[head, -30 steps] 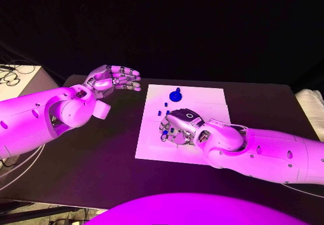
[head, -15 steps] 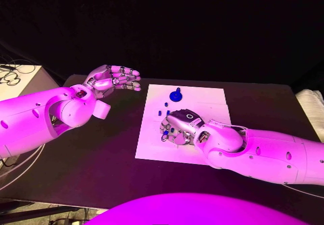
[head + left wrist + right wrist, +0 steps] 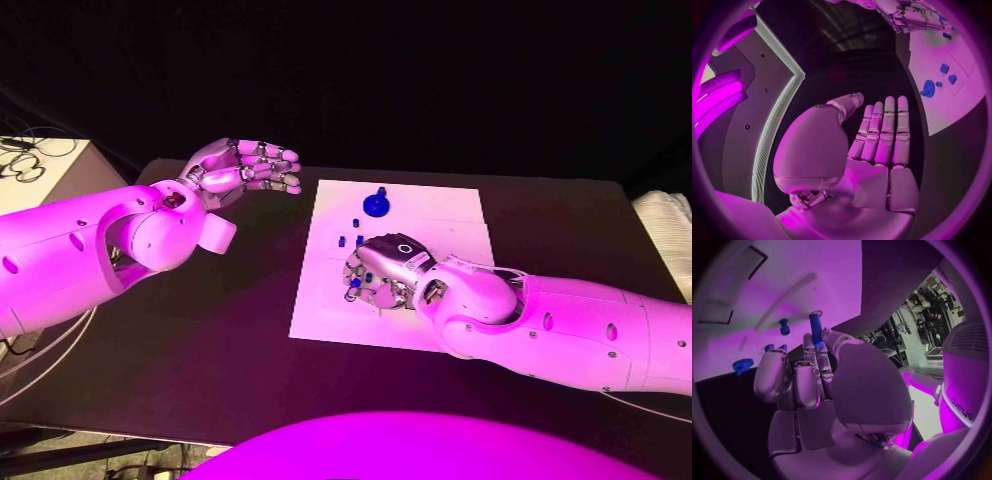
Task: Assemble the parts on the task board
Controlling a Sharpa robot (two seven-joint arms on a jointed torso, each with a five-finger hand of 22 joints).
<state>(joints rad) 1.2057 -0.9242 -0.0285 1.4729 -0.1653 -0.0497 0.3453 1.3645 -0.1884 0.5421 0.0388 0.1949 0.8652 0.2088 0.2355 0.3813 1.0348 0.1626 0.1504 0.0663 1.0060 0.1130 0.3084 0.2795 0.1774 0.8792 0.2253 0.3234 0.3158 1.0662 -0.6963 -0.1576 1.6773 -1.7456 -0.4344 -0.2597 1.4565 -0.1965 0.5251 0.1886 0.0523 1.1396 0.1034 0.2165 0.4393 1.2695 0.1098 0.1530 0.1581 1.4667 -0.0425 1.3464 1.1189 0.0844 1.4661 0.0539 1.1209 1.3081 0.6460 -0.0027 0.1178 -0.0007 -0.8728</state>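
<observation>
left hand [image 3: 242, 167]: we saw it hanging palm down and inward over the bare black table [image 3: 216, 300] just off the board's left edge, fingers apart and a bit curled, holding nothing. Same spot as a second earlier, so it wasn't in play yet.
task board [image 3: 433, 205]: white plate mid-table, with a round blue knob part [image 3: 375, 205] near its far edge and a few small blue pegs [image 3: 346, 240] just in front of that.
right hand [image 3: 387, 272]: low over the board's middle, fingers pressed in around a blue pin [image 3: 816, 329].
what changed: barely anything; the right hand only crept a hair over the last second. We figured it was mid fine-alignment, not seated yet.
blue pin: a slim rod, long axis running along the fingers, flanged free end pointing out past the fingertips toward the board. Whether its tip touched, we couldn't tell.
</observation>
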